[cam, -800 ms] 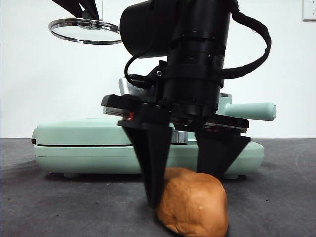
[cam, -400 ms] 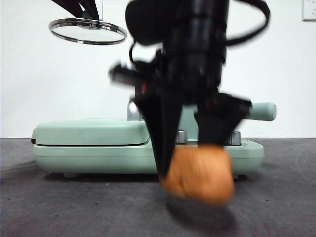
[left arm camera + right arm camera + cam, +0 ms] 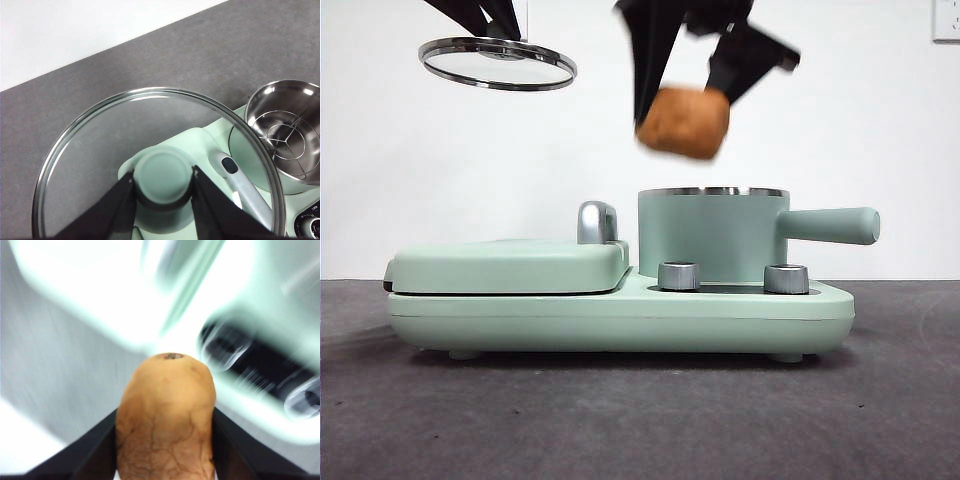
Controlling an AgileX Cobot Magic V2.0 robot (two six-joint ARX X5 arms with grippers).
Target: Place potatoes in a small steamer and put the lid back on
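Left pincer [image 3: 492, 22] clamps lid [image 3: 498, 62] knob, high at left. Right pincer [image 3: 685, 75] grips potato [image 3: 684, 122] in air above steamer [image 3: 712, 235]. Dark grey counter [image 3: 620, 420], white wall [image 3: 440, 170]. No legible writing.

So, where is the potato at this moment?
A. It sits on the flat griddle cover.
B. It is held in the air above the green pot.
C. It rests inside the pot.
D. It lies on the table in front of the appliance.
B: the right gripper is shut on the potato, which hangs in the air above the open rim of the small steamer, not touching it.
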